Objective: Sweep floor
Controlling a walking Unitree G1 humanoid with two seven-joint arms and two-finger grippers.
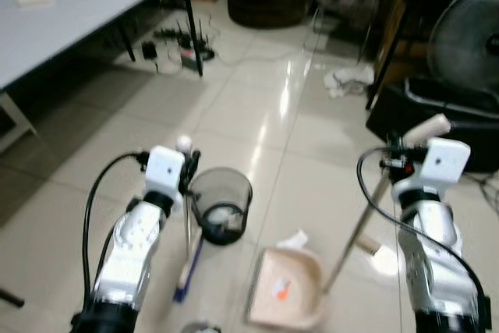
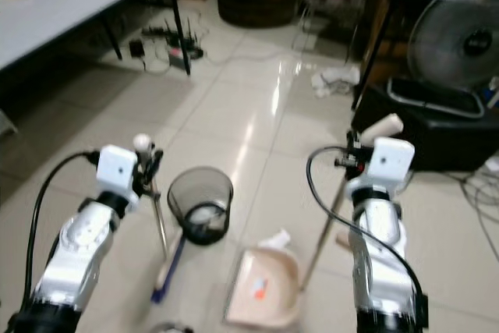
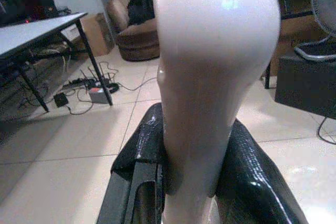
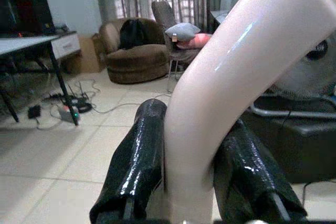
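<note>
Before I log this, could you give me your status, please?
Left gripper shut on broom handle. Right gripper shut on dustpan handle. Mesh bin beside dustpan.

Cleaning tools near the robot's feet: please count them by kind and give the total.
Broom: 1
Dustpan: 1
Mesh waste bin: 1
Total: 3

text: none legible | labels: none legible | dustpan (image 1: pixel 285 286): orange mark on the pan, too blurred to read | fan (image 2: pixel 456 40): dark hub badge, unreadable | brands/numbers/signs: none readable
</note>
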